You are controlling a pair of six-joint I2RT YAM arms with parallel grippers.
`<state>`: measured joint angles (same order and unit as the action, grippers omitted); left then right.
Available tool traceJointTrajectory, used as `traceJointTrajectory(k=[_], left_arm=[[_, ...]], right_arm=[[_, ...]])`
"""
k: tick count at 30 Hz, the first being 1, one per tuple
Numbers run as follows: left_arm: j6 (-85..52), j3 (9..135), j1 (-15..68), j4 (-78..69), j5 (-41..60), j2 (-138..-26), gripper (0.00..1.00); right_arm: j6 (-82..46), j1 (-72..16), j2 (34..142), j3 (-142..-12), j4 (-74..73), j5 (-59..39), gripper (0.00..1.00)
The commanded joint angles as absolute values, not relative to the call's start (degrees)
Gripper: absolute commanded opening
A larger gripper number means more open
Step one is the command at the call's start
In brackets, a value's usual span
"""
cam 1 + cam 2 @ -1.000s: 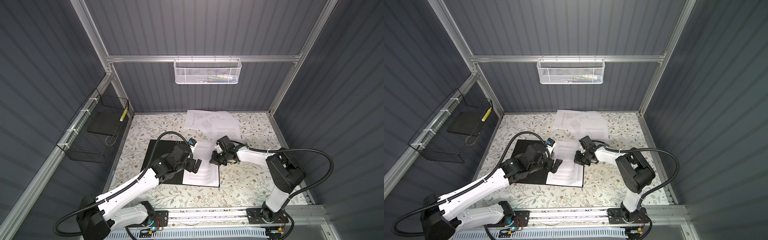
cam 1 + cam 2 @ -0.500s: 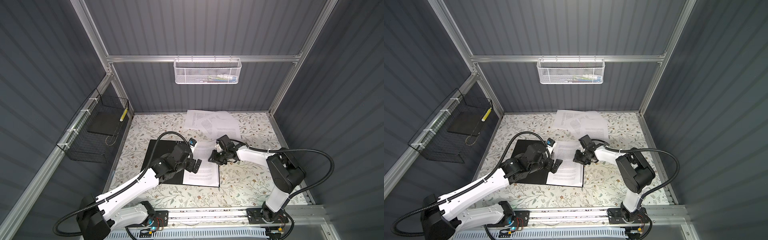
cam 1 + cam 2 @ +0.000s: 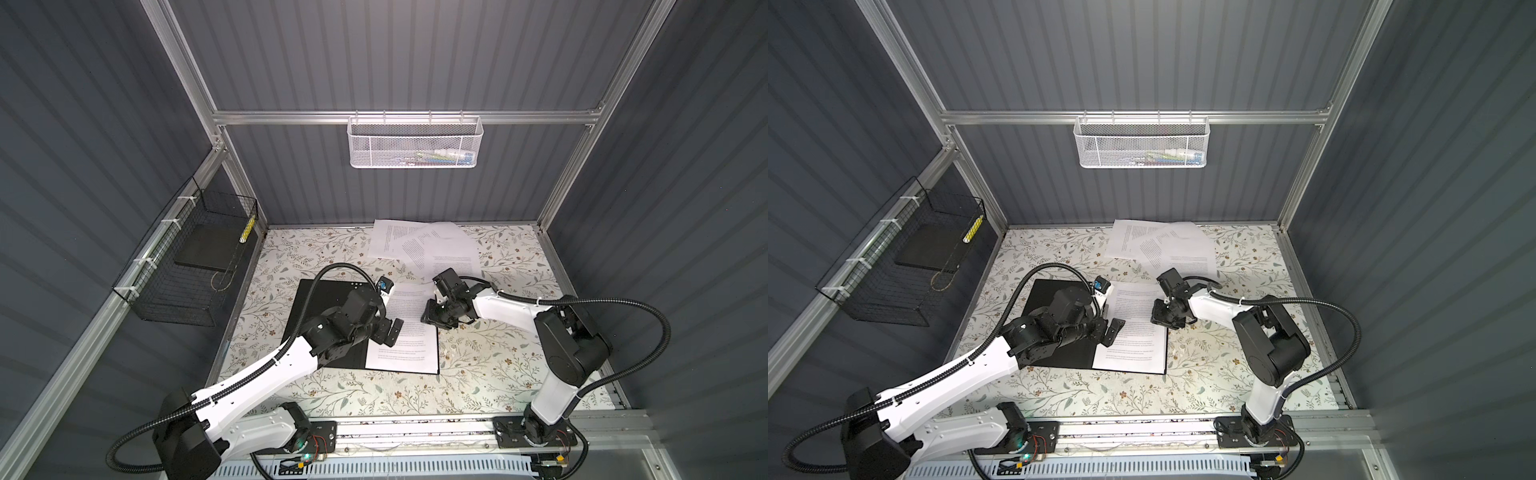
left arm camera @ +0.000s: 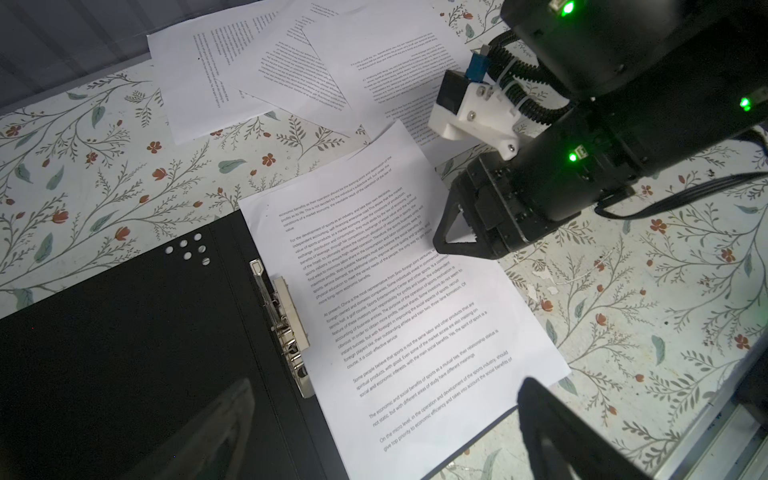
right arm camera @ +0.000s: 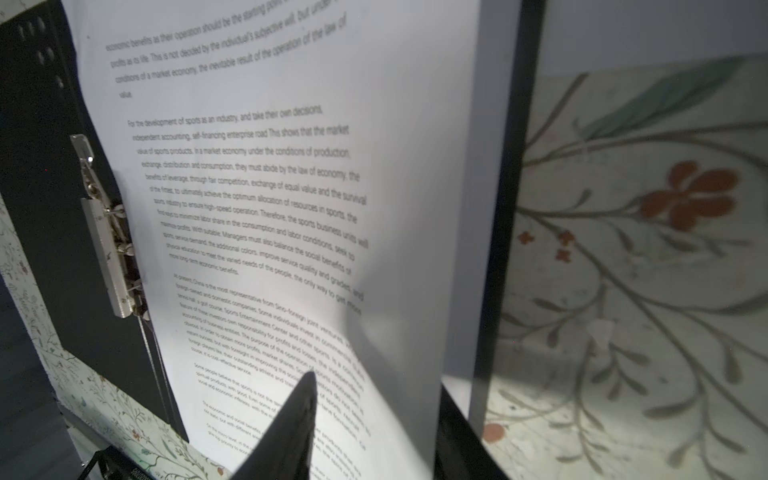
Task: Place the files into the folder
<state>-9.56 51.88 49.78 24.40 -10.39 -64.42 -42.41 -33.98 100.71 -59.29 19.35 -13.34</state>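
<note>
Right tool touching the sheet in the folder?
Cannot tell. Right wrist view: the sheet runs between the fingers of the open right tool, neither gap nor contact plain. Left wrist view shows only overlap.

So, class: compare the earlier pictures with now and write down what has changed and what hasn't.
The right gripper opened partway, but the sheet still runs between its fingers. The left gripper stayed open above the folder, and the back pile did not move.
</note>
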Motion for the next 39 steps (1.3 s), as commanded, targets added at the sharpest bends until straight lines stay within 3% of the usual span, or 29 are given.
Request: traceJointTrajectory(k=[1, 15, 16, 17, 18, 28, 39], left_arm=[[-8.64, 52.1, 49.31, 24.61, -9.51, -64.24, 1.0], [-8.61, 52.16, 49.31, 24.58, -9.51, -63.87, 1.0], [-8.62, 52.12, 49.31, 24.61, -9.49, -63.89, 1.0], [-8.61, 52.24, 49.31, 24.61, -9.48, -63.81, 1.0], [-8.61, 52.26, 49.28, 24.54, -9.4, -63.74, 1.0], [-8.39, 52.24, 49.26, 24.76, -9.58, -63.55, 1.0], [-8.27, 52.38, 49.3, 24.86, -9.49, -63.9, 1.0]], right_arm=[[-41.25, -34.19, 100.49, -60.65, 21.95, -11.2, 0.45], [-37.6, -29.59, 97.38, -63.33, 25.66, -10.07, 0.67], [-37.13, -28.62, 97.06, -63.96, 25.47, -9.98, 0.71], [-36.43, -27.85, 97.11, -64.59, 25.23, -9.42, 0.96], [-35.99, -26.9, 97.8, -65.81, 25.3, -8.73, 0.99], [-36.16, -17.18, 110.38, -78.51, 25.09, -14.13, 0.99], [-40.17, -16.68, 118.26, -84.49, 25.57, -16.06, 0.99]])
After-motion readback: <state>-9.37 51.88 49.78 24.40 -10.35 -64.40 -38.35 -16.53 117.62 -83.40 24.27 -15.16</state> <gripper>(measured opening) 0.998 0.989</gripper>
